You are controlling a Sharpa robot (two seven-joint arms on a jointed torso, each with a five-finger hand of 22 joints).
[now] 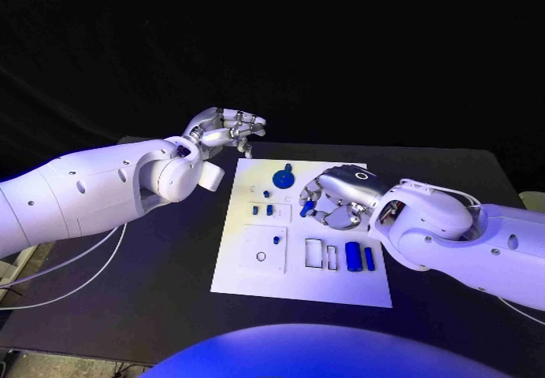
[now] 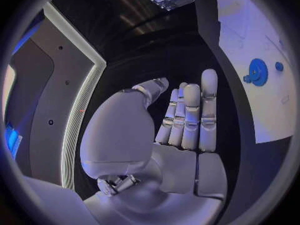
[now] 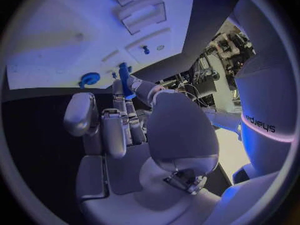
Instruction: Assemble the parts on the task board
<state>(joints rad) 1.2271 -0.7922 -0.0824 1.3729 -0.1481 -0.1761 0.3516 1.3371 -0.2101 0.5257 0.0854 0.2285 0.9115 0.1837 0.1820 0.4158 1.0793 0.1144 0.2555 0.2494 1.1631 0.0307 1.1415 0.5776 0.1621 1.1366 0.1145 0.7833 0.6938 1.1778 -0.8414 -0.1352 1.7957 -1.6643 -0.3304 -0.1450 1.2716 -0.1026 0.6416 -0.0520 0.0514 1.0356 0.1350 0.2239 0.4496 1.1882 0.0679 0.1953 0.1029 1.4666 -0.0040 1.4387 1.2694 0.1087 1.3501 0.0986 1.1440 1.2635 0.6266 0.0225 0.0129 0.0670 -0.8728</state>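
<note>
Holding a small blue part (image 1: 305, 208) between thumb and fingers: right hand (image 1: 336, 198), over the middle of the white board (image 1: 298, 287). Same part (image 3: 125, 80) seen pinched at the fingertips from the right wrist. Lifted off the black surface (image 1: 136, 307) at 10 o'clock from the board: left hand (image 1: 228, 130), holding nothing, fingers (image 2: 190, 116) straight and side by side. Lying at 4 o'clock on the board: two blue pegs (image 1: 359, 257). Sitting at 12 o'clock: blue round part (image 1: 284, 176).
</note>
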